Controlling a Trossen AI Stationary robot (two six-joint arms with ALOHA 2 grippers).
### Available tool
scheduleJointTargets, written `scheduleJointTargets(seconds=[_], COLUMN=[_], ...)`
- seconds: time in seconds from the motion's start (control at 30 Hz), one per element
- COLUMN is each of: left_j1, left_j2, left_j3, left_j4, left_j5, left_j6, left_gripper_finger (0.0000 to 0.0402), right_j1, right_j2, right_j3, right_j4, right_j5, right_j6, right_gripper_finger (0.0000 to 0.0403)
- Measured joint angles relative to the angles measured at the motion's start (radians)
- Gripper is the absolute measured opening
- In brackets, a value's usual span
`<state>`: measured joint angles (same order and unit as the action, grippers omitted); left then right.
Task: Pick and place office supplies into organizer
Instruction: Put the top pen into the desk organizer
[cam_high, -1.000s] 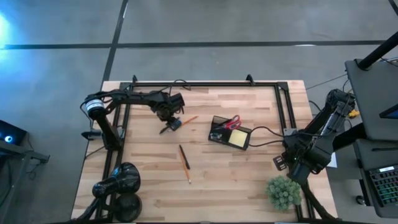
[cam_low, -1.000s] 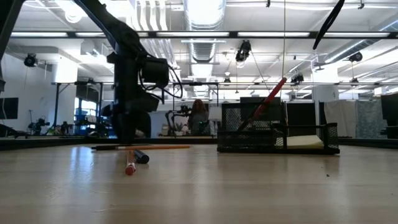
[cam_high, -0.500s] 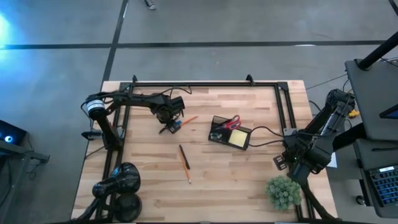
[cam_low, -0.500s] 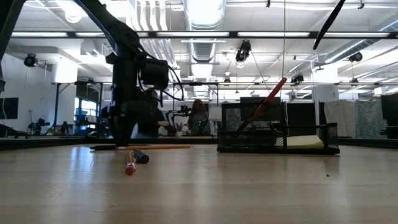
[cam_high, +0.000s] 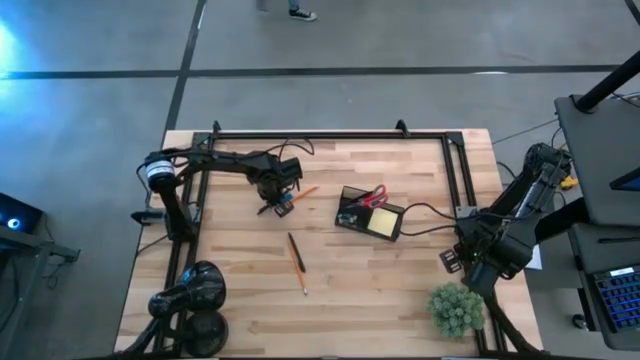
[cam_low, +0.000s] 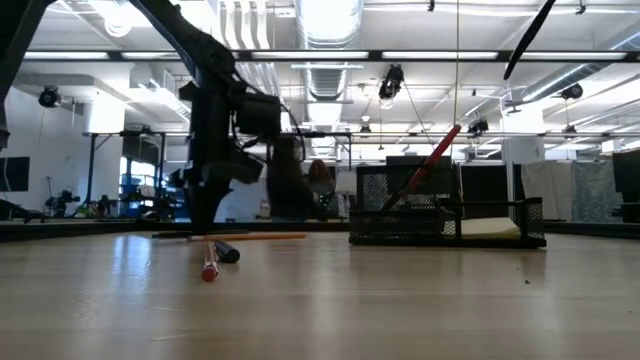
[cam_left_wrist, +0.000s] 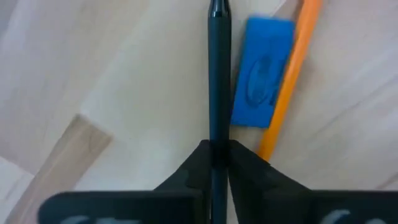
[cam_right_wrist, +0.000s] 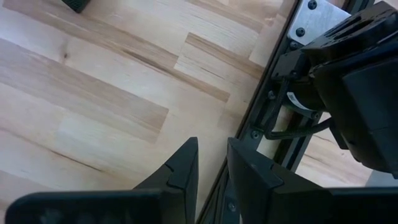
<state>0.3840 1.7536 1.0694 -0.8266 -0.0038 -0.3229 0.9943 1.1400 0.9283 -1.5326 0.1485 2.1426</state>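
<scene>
My left gripper (cam_high: 277, 194) points down at the table's far left and is shut on a dark pen (cam_left_wrist: 217, 74) that lies on the wood. A small blue piece (cam_left_wrist: 261, 71) and an orange pencil (cam_left_wrist: 292, 68) lie right beside the pen. The dark mesh organizer (cam_high: 370, 212) stands near the table's middle, with red-handled scissors (cam_high: 372, 196) leaning in one compartment and a yellow note pad (cam_high: 383, 223) in the other. Another pencil and another dark pen (cam_high: 297, 262) lie on the near side of it. My right gripper (cam_right_wrist: 212, 163) hovers open at the table's right edge, holding nothing. My left gripper pinches the dark pen's shaft (cam_left_wrist: 217, 140) between its two fingers, which come from above and point down, one on each side of the pen. The pen runs on past the fingertips, flat along the wood. How far along the pen the hold is, the gripper hides.
A green spiky plant ball (cam_high: 456, 308) sits at the near right corner and a black round lamp-like object (cam_high: 195, 290) at the near left. A black frame rail (cam_high: 330, 134) borders the table. A cable (cam_high: 430, 210) runs right from the organizer. Bare wood lies in the near middle.
My left gripper has closed its fingers on the dark pen while staying over the same spot. The pen, blue piece and orange pencil still lie where they were. In the room behind, a person has walked past.
</scene>
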Motion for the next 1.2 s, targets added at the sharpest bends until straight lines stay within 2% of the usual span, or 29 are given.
scheduleJointTargets(seconds=[0.17,0.33,0.4,0.53,0.63,0.7,0.8,0.87,1.07,1.2], left_j1=[-0.006,-0.053,-0.085,-0.189,-0.286,-0.342,-0.382,-0.403,-0.418,-0.409], left_j2=[-0.008,-0.016,-0.015,-0.014,0.005,0.028,0.107,0.176,0.314,0.331], left_j3=[0.115,0.27,0.344,0.492,0.577,0.613,0.693,0.742,0.85,0.906], left_j4=[-0.187,-0.325,-0.391,-0.505,-0.574,-0.588,-0.595,-0.642,-0.583,-0.471], left_j5=[-0.01,-0.102,-0.17,-0.312,-0.48,-0.579,-0.598,-0.657,-0.959,-1.038], left_j6=[0.105,0.177,0.232,0.501,0.797,0.935,0.916,0.928,1.034,1.159], left_gripper_finger=[0.0011,0.001,0.0009,0.0008,0.0008,0.0008,0.0008,0.0008,0.0008,0.0008], right_j1=[0.0,0.0,0.0,0.0,0.0,0.0,0.0,0.0,0.0,0.0], right_j2=[0.0,0.0,0.0,0.0,0.0,0.0,0.0,0.0,0.0,0.0], right_j3=[0.0,0.0,0.0,0.0,0.0,0.0,0.0,0.0,0.0,0.0], right_j4=[-0.006,-0.01,-0.01,-0.017,-0.028,-0.036,-0.036,-0.037,-0.034,-0.031], right_j5=[0.001,0.001,0.002,0.002,0.002,0.002,0.003,0.004,0.005,0.005], right_j6=[-0.008,-0.03,-0.031,-0.052,-0.06,-0.06,-0.06,-0.062,-0.076,-0.079], right_gripper_finger=[0.0077,0.0077,0.0077,0.0077,0.0077,0.0077,0.0077,0.0077,0.0077,0.0077])
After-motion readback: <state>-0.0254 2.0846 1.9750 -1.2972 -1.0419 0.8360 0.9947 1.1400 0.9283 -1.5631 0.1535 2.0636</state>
